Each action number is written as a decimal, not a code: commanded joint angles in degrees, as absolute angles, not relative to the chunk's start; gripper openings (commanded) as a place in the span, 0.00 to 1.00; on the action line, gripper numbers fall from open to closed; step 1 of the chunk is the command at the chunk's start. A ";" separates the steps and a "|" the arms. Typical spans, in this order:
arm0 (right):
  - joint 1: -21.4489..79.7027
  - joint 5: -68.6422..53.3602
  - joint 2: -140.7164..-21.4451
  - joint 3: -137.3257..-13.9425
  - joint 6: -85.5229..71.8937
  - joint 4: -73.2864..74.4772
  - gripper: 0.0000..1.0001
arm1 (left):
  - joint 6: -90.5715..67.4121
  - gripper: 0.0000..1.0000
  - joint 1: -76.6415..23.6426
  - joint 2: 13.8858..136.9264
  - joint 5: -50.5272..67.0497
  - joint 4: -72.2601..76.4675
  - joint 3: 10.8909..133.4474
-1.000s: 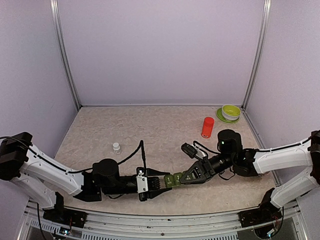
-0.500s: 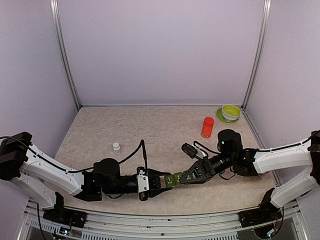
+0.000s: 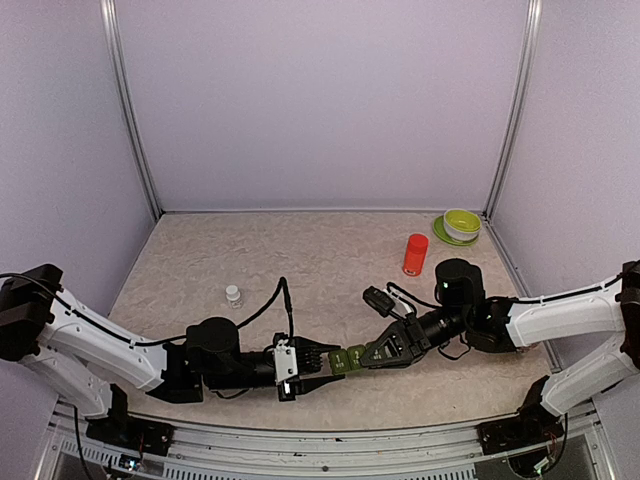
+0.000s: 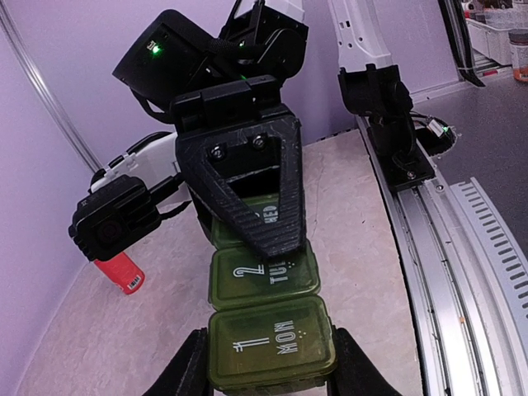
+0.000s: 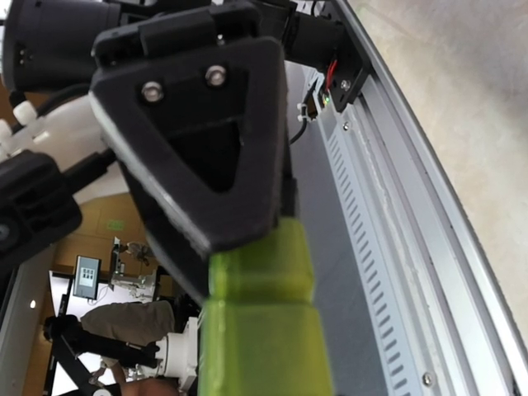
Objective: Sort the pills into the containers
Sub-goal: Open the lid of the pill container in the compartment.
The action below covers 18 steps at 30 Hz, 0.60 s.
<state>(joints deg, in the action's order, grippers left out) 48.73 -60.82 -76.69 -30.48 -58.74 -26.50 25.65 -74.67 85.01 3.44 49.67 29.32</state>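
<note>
We find the containers (image 4: 266, 326), a strip of three green boxes, near the front of the table (image 3: 300, 250) between both arms. It is held clear of the tabletop. The left gripper (image 4: 268, 367) pinches the sides of the MON box, its fingers (image 4: 188, 373) cut off by the frame. The right gripper (image 4: 262, 216) is clamped on the far end, one finger hiding most of the third lid. A red bottle (image 4: 120, 273) shows only partly.
</note>
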 commanded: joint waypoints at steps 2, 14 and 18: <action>49.02 -60.99 -77.15 -31.57 -56.33 -27.89 0.19 | 19.79 0.38 -74.86 83.58 3.07 53.49 31.08; 48.99 -60.95 -76.99 -31.55 -55.74 -27.64 0.18 | 15.42 0.52 -74.44 82.83 3.11 54.64 31.56; 48.97 -60.95 -77.16 -31.54 -55.32 -27.23 0.17 | 15.10 0.53 -74.35 82.47 2.43 54.54 31.54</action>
